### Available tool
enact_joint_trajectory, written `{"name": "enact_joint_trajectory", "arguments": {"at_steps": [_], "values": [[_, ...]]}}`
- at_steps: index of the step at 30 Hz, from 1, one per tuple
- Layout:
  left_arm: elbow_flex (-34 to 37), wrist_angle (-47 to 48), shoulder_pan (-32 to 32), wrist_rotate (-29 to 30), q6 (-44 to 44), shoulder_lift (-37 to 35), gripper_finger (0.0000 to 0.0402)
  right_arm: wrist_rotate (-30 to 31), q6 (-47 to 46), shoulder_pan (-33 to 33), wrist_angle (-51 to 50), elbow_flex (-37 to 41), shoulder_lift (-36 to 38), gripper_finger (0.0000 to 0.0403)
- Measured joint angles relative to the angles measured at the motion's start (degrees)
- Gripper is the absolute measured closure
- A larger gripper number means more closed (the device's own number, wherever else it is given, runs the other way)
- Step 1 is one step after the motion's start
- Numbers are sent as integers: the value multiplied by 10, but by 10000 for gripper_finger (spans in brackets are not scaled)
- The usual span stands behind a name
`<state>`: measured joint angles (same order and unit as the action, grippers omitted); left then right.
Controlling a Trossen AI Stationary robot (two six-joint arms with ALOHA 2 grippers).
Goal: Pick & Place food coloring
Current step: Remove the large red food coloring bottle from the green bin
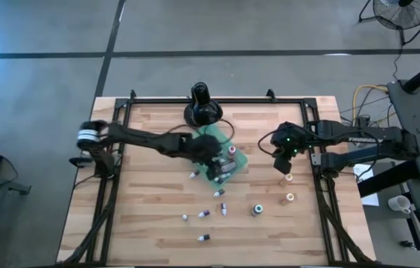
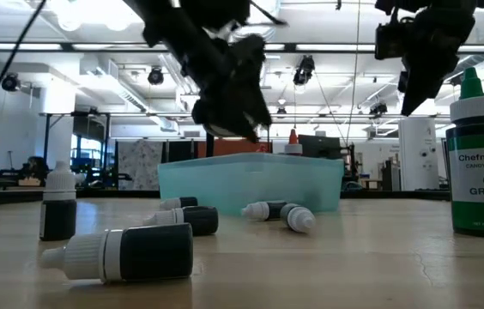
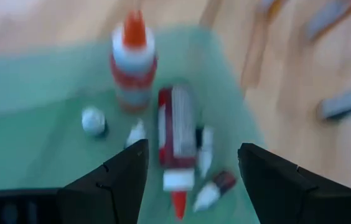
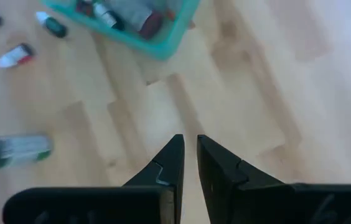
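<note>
Small food coloring bottles lie scattered on the wooden table, among them one [image 1: 204, 238] near the front and a larger green bottle [image 1: 257, 211] standing upright. More lie in the teal tray [image 1: 241, 162]: a red bottle [image 3: 177, 134] on its side and an upright orange-capped bottle [image 3: 133, 62]. My left gripper [image 3: 192, 149] hangs open above the tray's bottles, its fingers apart and clear of them. My right gripper [image 4: 190, 140] is shut, above bare wood to the right of the tray [image 4: 163, 43], with nothing in it.
A black round-based stand [image 1: 201, 104] sits at the far edge behind the tray. Two light-capped bottles [image 1: 290, 197] stand near my right gripper. Dark bottles [image 2: 130, 253] lie close to the low camera. Black frame rails [image 1: 113, 186] run along the table's sides.
</note>
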<state>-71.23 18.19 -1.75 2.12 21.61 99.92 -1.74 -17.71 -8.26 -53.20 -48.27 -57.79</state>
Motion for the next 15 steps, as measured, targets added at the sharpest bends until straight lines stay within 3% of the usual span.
{"name": "enact_joint_trajectory", "arguments": {"at_steps": [6,15], "values": [[-72,98,6,-2,9,57,179,104,14,-6,41,3,-1,365],[-56,86,6,-54,-6,74,179,107,2,-33,75,3,-1,365]]}}
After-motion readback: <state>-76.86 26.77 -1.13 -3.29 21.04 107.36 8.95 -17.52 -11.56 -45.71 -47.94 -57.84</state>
